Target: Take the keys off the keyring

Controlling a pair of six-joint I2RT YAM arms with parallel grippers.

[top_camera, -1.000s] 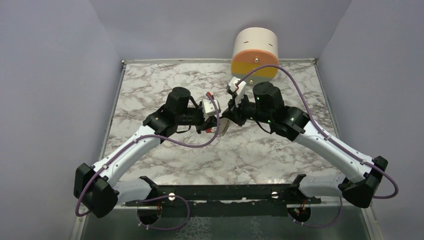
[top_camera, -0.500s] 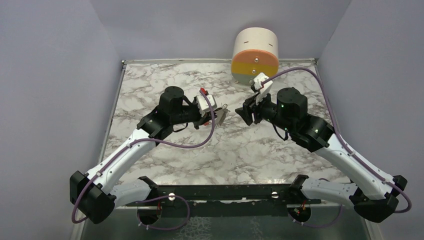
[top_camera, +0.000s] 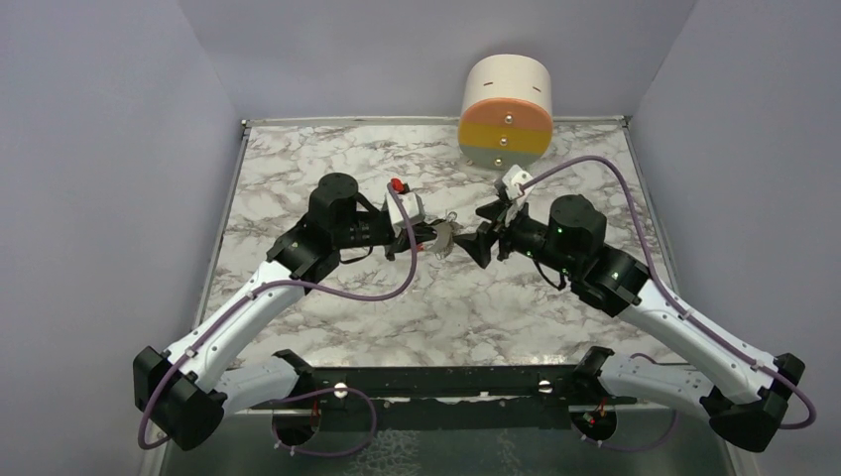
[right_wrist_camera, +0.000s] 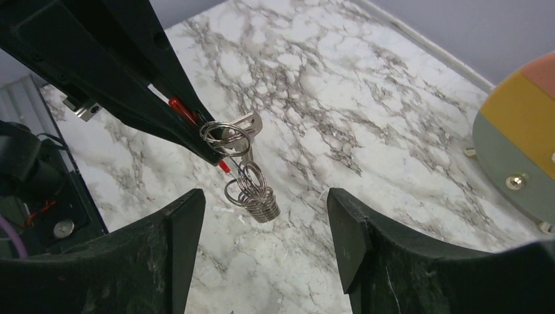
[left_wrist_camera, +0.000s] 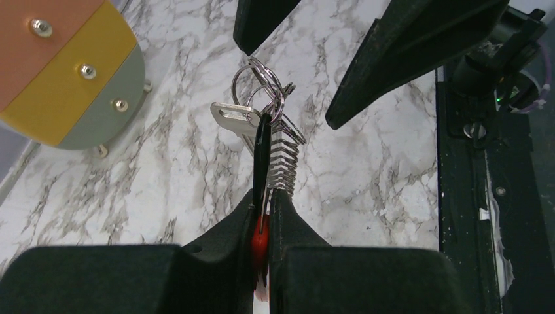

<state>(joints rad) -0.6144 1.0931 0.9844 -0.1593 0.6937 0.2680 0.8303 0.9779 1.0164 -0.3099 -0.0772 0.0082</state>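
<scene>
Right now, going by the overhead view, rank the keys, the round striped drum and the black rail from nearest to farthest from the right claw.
1. The keys, just left of the right claw, pinched in the left claw.
2. The round striped drum, behind it at the far end.
3. The black rail, in front, along the near edge.

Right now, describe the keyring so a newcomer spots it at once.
Above the marble table, the left gripper pinches the keys by a red head. The keyring is the thin wire loop at their far tip, see-through, unlike the ridged strip beside it.
</scene>
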